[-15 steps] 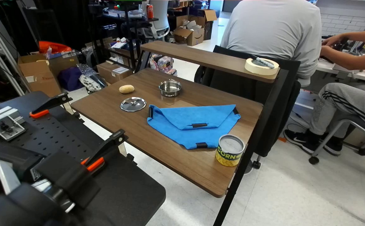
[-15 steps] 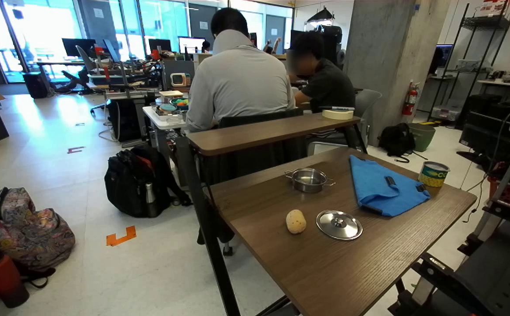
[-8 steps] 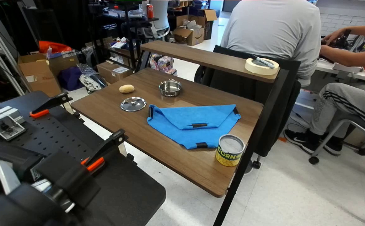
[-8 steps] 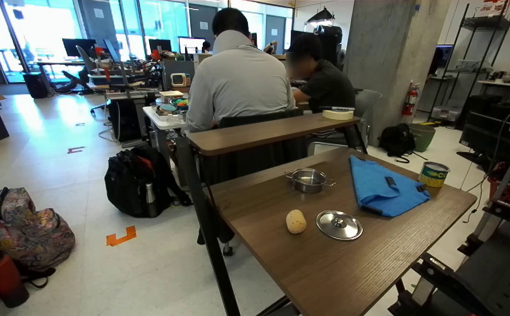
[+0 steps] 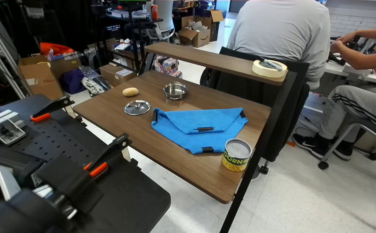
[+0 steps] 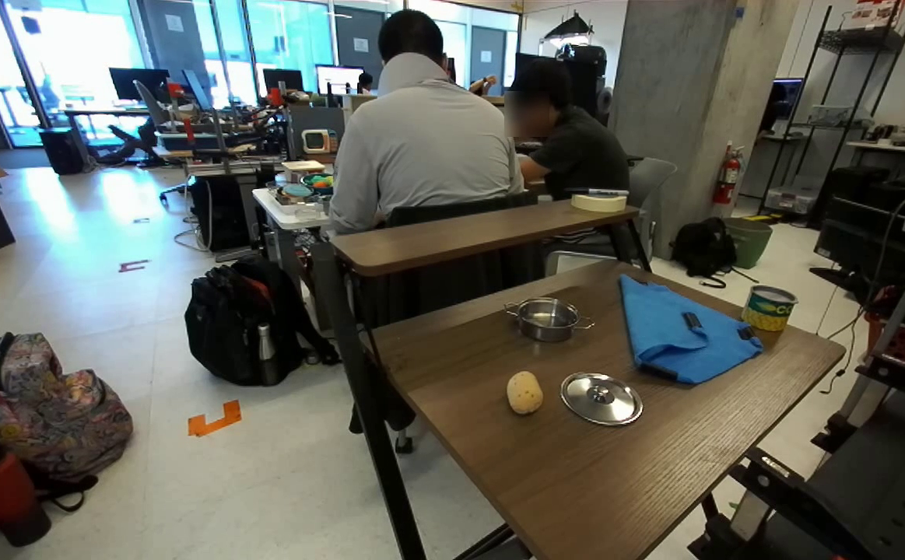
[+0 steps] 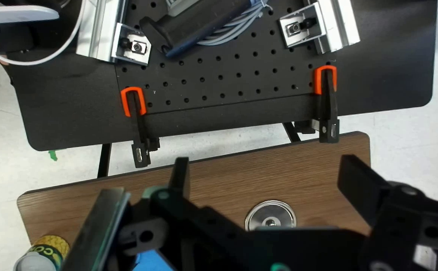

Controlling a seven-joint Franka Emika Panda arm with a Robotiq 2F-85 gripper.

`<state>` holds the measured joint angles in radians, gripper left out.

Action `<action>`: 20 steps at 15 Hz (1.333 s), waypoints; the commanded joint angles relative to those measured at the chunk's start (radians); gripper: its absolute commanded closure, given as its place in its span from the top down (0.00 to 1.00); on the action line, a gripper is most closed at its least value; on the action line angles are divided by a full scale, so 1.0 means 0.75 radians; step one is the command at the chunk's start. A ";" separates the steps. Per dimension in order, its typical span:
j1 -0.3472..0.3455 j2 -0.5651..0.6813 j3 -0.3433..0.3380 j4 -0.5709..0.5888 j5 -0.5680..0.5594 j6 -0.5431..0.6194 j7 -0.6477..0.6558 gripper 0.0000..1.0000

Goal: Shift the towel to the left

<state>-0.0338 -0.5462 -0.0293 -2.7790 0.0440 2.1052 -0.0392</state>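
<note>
The bright blue towel (image 5: 204,120) lies on the brown table, folded over on itself, with black strips on its edges. It also shows in an exterior view (image 6: 674,330), between the pot and the corn can. In the wrist view only a small corner of the towel (image 7: 151,261) shows below the gripper's left side; the rest is hidden. My gripper (image 7: 266,161) is open and empty, its two fingers wide apart, high above the table's near edge. The gripper's fingers cannot be made out in the exterior views.
A corn can (image 5: 236,156) stands beside the towel. A metal lid (image 5: 137,107), a pot (image 5: 175,91) and a potato (image 5: 130,92) are on the table. A raised shelf (image 5: 204,60) bears a tape roll (image 5: 262,72). Clamps (image 7: 138,128) stick out from the black bench. People sit behind.
The hands of a person seated in the background shift slightly. The towel and the table items look unchanged, but the arm has moved down.
</note>
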 commanded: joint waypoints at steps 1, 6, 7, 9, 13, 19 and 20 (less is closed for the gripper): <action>0.009 -0.004 -0.004 0.002 -0.003 -0.005 0.004 1.00; 0.011 -0.007 -0.002 0.002 -0.003 -0.005 0.004 1.00; 0.011 -0.007 -0.002 0.002 -0.003 -0.005 0.004 1.00; 0.011 -0.007 -0.002 0.002 -0.003 -0.005 0.004 1.00; 0.011 -0.007 -0.002 0.002 -0.003 -0.005 0.004 1.00; 0.011 -0.007 -0.002 0.002 -0.003 -0.005 0.004 1.00; 0.011 0.004 0.004 0.001 -0.007 0.070 0.008 1.00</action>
<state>-0.0279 -0.5502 -0.0276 -2.7789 0.0440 2.1051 -0.0375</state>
